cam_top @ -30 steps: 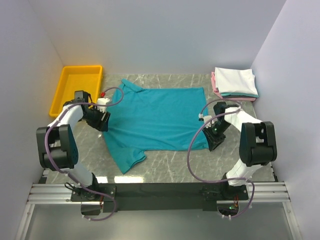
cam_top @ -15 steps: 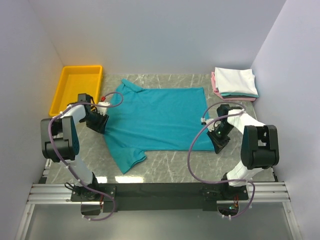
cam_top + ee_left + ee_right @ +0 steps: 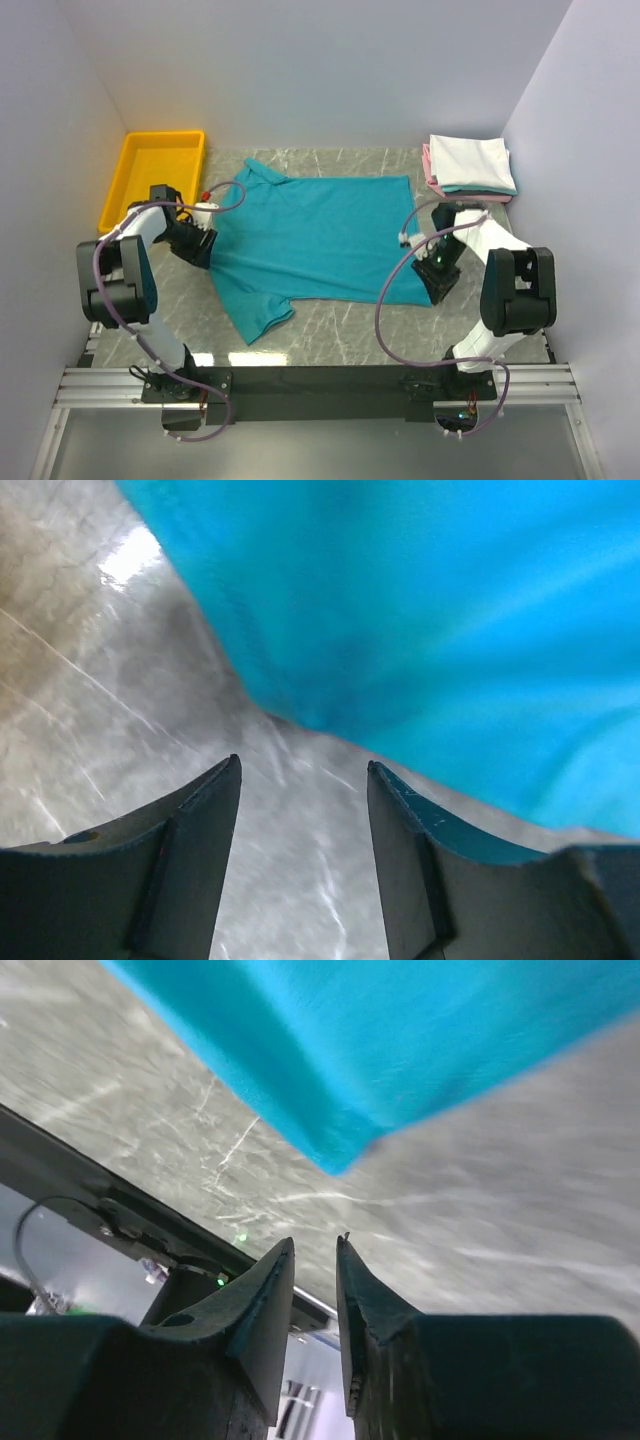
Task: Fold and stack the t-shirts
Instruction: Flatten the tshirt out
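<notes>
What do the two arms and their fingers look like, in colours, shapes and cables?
Both the left arm and the right arm have white links between bulky black joint housings. A greyish-purple cable loops loosely along each. The left fingers and right fingers are dark, flat blades, tapering to the tips.

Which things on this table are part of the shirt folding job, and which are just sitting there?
Part of the job:
teal t-shirt, spread flat
stack of folded t-shirts, far right corner

Just lying about:
yellow bin, far left corner
</notes>
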Tool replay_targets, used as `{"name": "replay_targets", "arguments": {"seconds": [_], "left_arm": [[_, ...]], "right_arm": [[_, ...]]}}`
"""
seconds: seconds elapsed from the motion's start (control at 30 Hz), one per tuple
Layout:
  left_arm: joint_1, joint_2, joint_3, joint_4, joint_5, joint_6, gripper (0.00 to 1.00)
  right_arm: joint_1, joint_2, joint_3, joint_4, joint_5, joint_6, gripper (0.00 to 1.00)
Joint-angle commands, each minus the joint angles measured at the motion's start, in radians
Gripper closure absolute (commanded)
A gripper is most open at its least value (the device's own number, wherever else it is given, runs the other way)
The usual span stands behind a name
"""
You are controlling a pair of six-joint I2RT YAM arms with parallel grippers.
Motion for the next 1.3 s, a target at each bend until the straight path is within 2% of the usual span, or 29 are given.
{"name": "replay_targets", "arguments": {"seconds": [0.0,0.1,0.3,0.47,0.6,0.8,0.93,1.0,1.1,1.2,1.27], "left_arm": [[-0.002,-0.115,0.048,-0.093,0.110,0.032,0.41],[-0.022,-0.126,0.044,-0.091,0.140,0.003,0.41],[-0.114,-0.131,-0.048,-0.019,0.147,-0.072,0.42],[-0.199,-0.146,-0.143,0.021,0.063,-0.080,0.43],[-0.204,-0.143,-0.200,0.009,-0.008,-0.042,0.44],[-0.204,-0.212,-0.334,-0.039,-0.125,0.047,0.45],[-0.204,-0.273,-0.374,-0.103,-0.131,0.085,0.46],[-0.204,-0.292,-0.361,-0.142,-0.116,0.104,0.44],[-0.204,-0.312,-0.277,-0.212,0.002,0.145,0.40],[-0.203,-0.295,-0.115,-0.268,0.126,0.116,0.35],[-0.203,-0.266,0.014,-0.223,0.183,0.078,0.33]], "right_arm": [[-0.014,-0.024,0.208,-0.055,-0.042,0.010,0.69],[0.001,0.039,0.319,-0.023,-0.087,0.084,0.74],[0.100,0.186,0.402,0.125,-0.101,0.255,0.80],[0.143,0.283,0.424,0.226,-0.044,0.322,0.80],[0.149,0.352,0.413,0.249,0.000,0.335,0.81],[0.159,0.309,0.317,0.237,0.013,0.311,0.81],[0.187,0.248,0.249,0.220,0.010,0.285,0.80],[0.190,0.219,0.240,0.220,0.005,0.268,0.79],[0.189,0.203,0.293,0.208,-0.010,0.260,0.78],[0.175,0.193,0.399,0.214,-0.022,0.277,0.75],[0.170,0.208,0.497,0.240,-0.010,0.292,0.71]]}}
